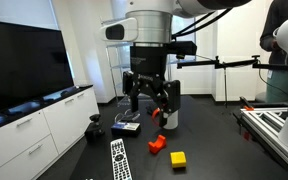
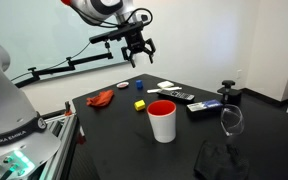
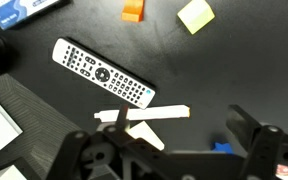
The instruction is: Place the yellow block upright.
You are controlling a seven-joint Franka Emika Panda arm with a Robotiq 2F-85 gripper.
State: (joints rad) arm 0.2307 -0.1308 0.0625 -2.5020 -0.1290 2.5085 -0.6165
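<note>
The hand hangs in the air well above the bench. Its fingers are spread wide and there is nothing between them. In an exterior view the hand is high over the far edge of the bench, with the fingers pointing down. In the wrist view the hand fills the lower part of the picture, one dark finger at each side and the bench and a few small things on it showing through the gap.

The yellow block lies on the bench apart from the hand, in the open part short of the edge that runs beside the metal rail. There it looks wider than tall, so it seems to rest on a broad face. In an exterior view the yellow block sits in from the far edge, just behind the red cup, which stands upright toward the near edge. In the wrist view the yellow block is at the top, clear of the fingers.

The orange-red block is just beside the yellow one without touching it, and it also shows in the wrist view. A remote control lies flat on the bench away from both blocks. In the wrist view the remote control slants across the middle, near a white strip.
</note>
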